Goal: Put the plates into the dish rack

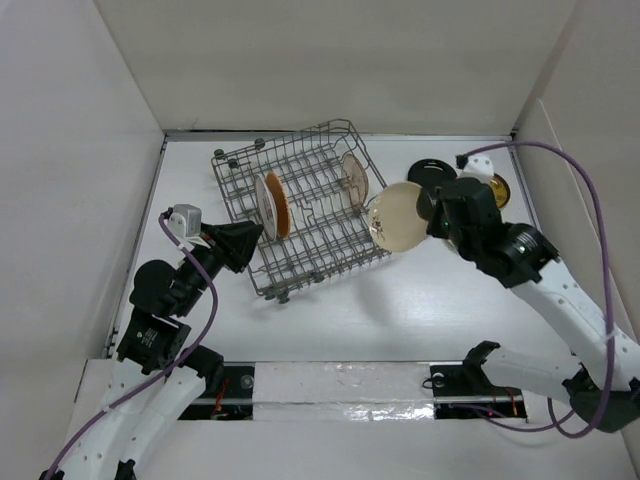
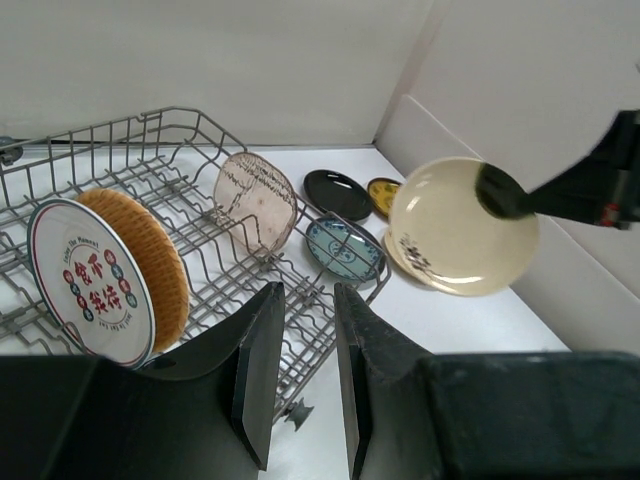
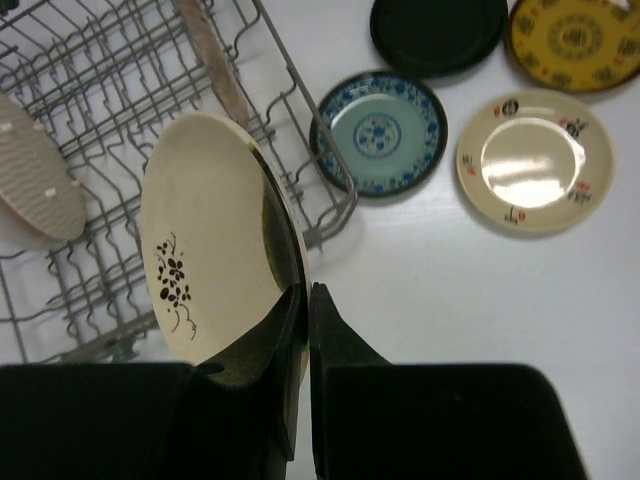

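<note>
Fingers (image 3: 345, 360) of the right gripper (image 3: 305, 300) are clamped on the rim of a cream plate (image 3: 205, 230). The plate hangs on edge, its flower-marked face turned toward the dish rack (image 3: 290, 95). It is just outside the rack's corner wire, off the table (image 3: 450, 270) and not yet between any tines.

The step in hand looks like carrying this plate in for loading. The next move calls for lifting it over the rim wire, lining its edge up with a free slot, and lowering it upright before letting go.

Beyond the held plate, a teal plate (image 3: 378, 132), a black plate (image 3: 438, 30), a yellow plate (image 3: 575, 40) and a second cream plate (image 3: 535, 160) lie flat on the table, not yet loaded.

The left gripper (image 2: 305, 300) has its fingers partly apart with nothing between them, just beside the rack. Ahead of it a white plate (image 2: 88, 285) and an orange plate (image 2: 150, 255) stand upright, with a pink plate (image 2: 255, 200) farther in.
</note>
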Available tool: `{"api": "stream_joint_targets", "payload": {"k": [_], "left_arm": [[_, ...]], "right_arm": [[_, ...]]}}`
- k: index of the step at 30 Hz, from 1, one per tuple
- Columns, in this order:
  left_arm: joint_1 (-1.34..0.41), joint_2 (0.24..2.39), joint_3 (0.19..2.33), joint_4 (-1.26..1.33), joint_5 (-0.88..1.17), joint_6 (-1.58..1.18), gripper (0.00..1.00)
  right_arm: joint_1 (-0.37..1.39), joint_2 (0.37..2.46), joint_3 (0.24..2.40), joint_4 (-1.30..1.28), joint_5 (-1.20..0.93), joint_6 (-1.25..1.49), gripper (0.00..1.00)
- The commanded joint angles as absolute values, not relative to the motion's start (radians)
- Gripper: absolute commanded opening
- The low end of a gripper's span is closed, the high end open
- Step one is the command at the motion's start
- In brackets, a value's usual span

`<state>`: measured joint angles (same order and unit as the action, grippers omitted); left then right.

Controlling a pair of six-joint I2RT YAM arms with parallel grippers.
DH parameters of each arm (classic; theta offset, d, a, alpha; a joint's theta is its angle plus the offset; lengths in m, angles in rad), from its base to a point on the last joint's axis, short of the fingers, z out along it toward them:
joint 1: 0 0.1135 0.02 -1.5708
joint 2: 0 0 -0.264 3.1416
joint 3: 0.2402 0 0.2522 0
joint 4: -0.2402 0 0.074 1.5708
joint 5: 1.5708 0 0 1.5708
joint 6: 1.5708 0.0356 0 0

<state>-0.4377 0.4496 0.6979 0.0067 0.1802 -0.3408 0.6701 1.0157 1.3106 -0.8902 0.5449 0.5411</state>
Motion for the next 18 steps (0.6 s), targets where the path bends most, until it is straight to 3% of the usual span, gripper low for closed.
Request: {"api": "stream_joint_targets", "payload": {"k": [1, 8, 18], "left_arm": [[-0.443, 0.456, 0.716, 0.041, 0.175, -0.33, 0.24], [-0.443, 0.471, 0.715, 0.038, 0.181, -0.328, 0.24], [-0.443, 0.511, 0.713, 0.037, 0.181, -0.327, 0.24]], "right_arm": [[0.692, 1.109, 1.357, -0.573, 0.709, 0.381, 0.0], [0.701, 1.461, 1.517, -0.232, 0.827, 0.011, 0.0], [0.742, 1.761, 1.658, -0.037, 0.929, -0.276, 0.0]]}}
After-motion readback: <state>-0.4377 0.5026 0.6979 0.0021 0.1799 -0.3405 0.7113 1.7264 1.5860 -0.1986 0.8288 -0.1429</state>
